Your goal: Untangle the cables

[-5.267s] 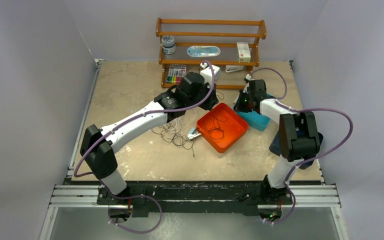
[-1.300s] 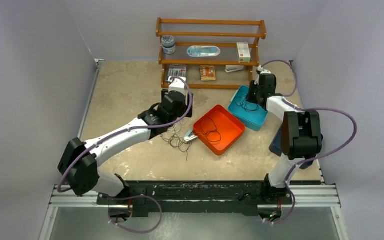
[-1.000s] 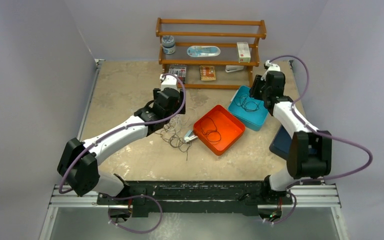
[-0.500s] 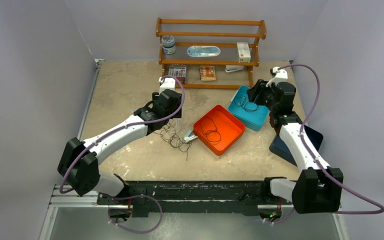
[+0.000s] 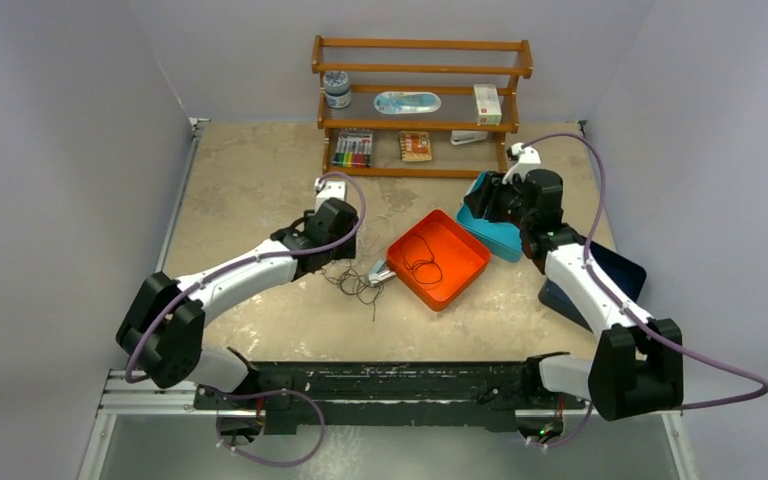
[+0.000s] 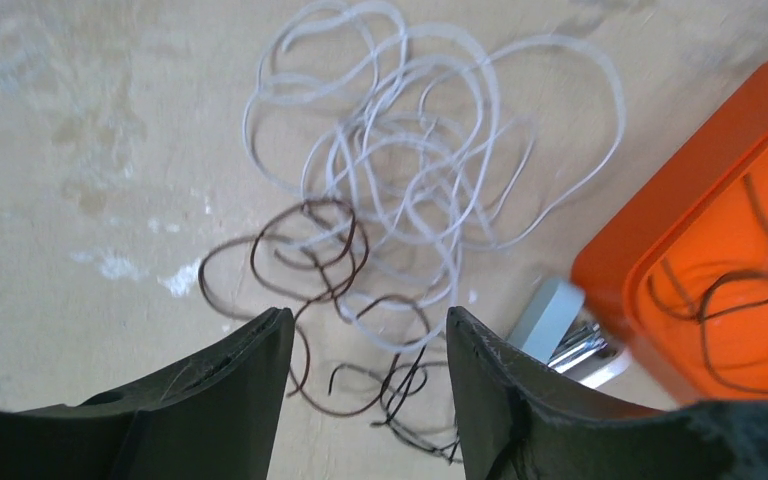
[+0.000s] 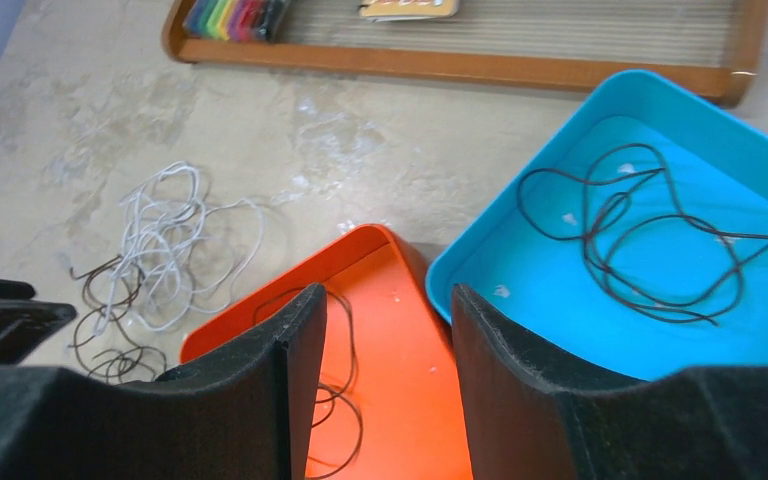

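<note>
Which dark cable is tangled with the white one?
The dark cable on the bare table, left of the orange tray, loops crossing the white cable. The other two lie alone: one in that tray, one in the blue tray.

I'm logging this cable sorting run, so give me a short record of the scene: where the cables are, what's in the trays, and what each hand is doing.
Tangle: white cables and dark cables mixed on the table, left of the orange tray
Orange tray: dark loop inside
Blue tray: dark strand inside
Left hand: open, empty, over the tangle's dark end
Right hand: open, empty, over where the two trays meet
Status: tangle not yet separated
</note>
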### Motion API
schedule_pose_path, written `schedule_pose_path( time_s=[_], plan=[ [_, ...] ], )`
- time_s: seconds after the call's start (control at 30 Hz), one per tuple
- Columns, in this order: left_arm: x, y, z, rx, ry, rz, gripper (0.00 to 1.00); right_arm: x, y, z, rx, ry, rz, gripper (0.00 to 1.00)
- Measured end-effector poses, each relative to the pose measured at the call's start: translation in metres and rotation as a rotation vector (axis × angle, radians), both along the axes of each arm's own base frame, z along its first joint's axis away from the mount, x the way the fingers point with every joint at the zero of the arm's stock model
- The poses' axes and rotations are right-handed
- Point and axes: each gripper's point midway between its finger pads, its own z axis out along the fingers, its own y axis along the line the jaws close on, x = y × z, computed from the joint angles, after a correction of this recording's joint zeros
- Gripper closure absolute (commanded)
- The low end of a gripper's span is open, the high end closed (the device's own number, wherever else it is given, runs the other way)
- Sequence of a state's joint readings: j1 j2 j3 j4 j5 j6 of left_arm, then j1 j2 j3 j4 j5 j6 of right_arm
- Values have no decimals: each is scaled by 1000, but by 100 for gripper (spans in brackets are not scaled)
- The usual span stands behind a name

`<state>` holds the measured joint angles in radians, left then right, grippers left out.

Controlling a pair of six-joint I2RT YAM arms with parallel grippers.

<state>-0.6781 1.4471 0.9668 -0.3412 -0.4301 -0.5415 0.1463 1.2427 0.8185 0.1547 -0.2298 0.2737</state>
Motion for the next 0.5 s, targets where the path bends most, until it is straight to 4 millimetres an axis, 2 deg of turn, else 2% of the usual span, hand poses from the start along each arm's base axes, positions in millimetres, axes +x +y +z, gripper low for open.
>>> schedule_pose_path(
  time_s=[0.13, 0.27, 0.4, 0.5],
  plan=[
    [-25, 14, -22, -9, 57, 25, 44, -5, 16, -2, 13, 11, 34, 49],
    [-38, 27, -17, -60, 41, 76, 44, -5, 24, -10, 17, 35, 49, 49],
    [-30, 33, -3, -124, -1, 131, 51, -5, 27, -20, 13, 60, 56, 49],
    [-18, 48, -4, -144, -5, 188, 54, -4, 29, -27, 10, 78, 60, 49]
  ],
)
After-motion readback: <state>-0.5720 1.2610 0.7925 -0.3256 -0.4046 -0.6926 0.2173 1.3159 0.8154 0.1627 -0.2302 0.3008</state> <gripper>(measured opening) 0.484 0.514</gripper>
